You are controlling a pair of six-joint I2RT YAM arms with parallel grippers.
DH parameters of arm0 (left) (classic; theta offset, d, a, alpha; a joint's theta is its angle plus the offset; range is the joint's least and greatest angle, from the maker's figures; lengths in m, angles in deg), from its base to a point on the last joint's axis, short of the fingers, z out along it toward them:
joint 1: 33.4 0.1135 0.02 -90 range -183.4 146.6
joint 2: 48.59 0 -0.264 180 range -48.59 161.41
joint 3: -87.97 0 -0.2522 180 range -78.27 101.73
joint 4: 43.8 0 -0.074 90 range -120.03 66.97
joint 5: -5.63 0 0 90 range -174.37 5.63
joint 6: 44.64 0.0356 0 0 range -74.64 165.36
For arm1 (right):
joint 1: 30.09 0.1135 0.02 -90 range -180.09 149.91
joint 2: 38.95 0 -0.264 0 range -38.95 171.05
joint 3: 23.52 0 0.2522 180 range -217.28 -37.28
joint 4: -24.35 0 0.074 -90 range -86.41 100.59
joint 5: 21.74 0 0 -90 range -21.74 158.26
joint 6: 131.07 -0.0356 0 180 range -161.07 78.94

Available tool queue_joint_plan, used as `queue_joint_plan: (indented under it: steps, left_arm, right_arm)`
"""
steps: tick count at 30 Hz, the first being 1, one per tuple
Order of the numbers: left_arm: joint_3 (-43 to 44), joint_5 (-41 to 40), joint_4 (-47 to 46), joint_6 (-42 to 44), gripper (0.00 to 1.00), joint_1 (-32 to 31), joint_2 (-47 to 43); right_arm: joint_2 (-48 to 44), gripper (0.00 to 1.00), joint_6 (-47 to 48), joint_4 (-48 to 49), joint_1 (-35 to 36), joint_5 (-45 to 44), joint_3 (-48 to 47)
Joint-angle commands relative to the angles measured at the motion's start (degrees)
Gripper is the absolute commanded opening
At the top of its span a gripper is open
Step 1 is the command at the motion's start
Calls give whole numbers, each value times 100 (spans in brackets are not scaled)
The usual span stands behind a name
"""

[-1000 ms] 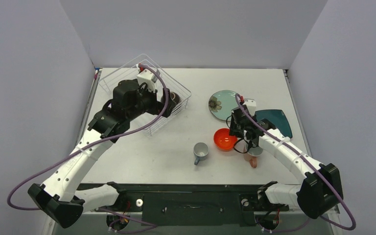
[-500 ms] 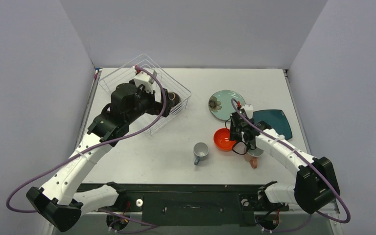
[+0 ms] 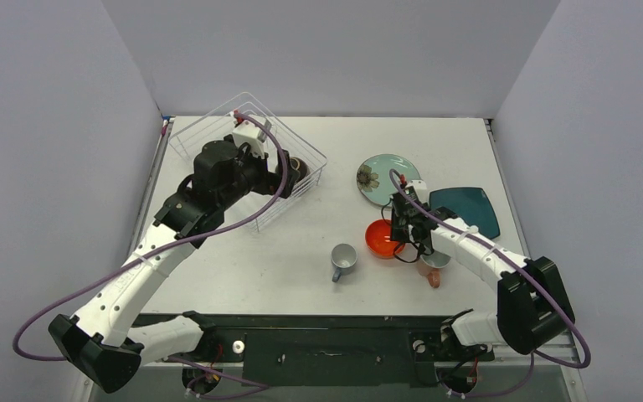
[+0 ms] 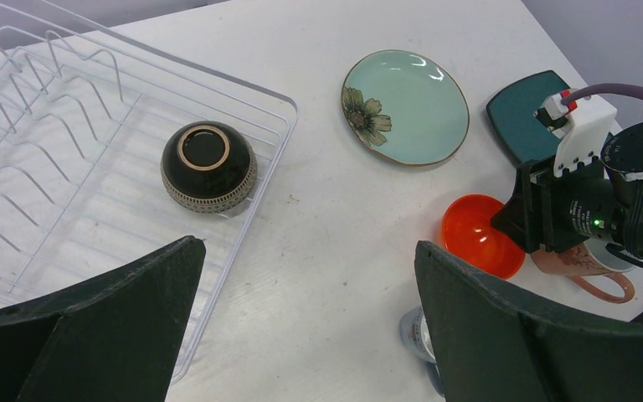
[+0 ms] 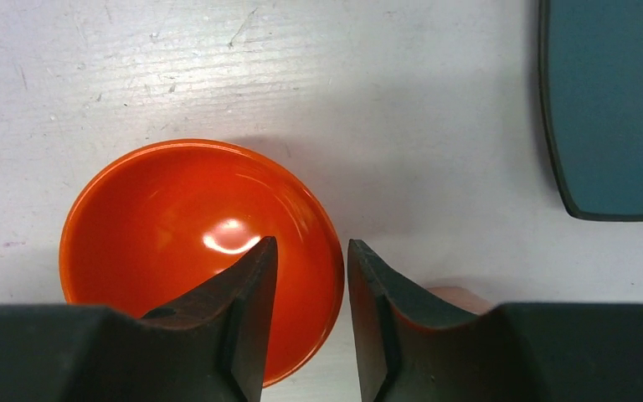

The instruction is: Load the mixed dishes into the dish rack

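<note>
Over the dish rack [image 4: 92,167], left end effector [image 4: 307,247] is hanging released.
Right end effector [image 5: 310,244] is straddling the orange-red bowl [image 5: 176,243]'s 3 o'clock rim; clench unclear.

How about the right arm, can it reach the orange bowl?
Probably yes: the right gripper straddles the rim of the bowl, one finger over its inside, one outside, nothing else between.
</note>
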Motion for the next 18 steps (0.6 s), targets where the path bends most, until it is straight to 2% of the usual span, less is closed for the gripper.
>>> queue_joint_plan:
  steps: [1, 7, 12, 18]
  left_arm:
    - [24, -20, -283, 82, 96, -14, 87]
    - [11, 83, -292, 50, 96, -12, 181]
    - [20, 165, -294, 30, 96, -14, 192]
    - [51, 490, -297, -31, 96, -14, 311]
  right_arm:
    - [195, 31, 43, 537, -36, 95, 51]
    - [318, 16, 12, 715, -36, 10, 78]
    - [-128, 0, -17, 710, -44, -166, 150]
    - [-972, 0, -28, 681, -53, -325, 138]
